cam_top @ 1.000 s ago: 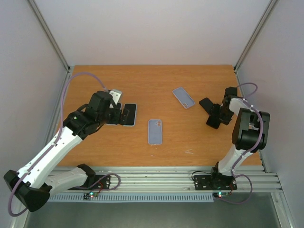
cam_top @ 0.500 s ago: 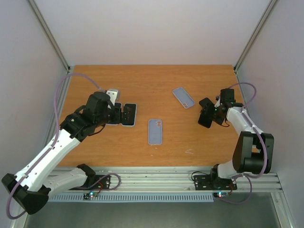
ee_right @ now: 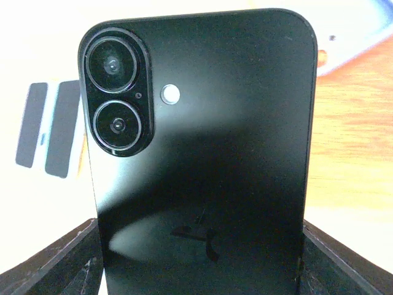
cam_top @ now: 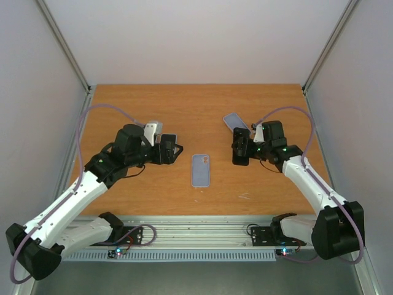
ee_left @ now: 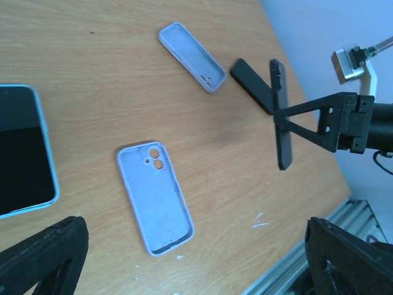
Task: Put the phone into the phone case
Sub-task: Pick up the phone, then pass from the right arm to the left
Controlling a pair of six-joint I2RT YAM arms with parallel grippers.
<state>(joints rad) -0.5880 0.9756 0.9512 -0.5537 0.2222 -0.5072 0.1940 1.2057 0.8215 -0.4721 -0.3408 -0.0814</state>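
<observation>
Right gripper (cam_top: 244, 147) holds the black phone (ee_right: 202, 153) on edge.
Left gripper (cam_top: 167, 152) gapes wide; lilac phone case (cam_top: 200, 169) lies on the desk (cam_top: 202, 104) between them.

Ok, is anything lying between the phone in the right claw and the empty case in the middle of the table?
Nothing visible. The right claw holds the black phone upright; only bare table separates it from the middle case. The second case lies farther back, off that path.

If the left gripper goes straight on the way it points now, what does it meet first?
Probably the nearer lavender case; the left gripper points roughly toward it, but how steeply it tilts down is unclear.
</observation>
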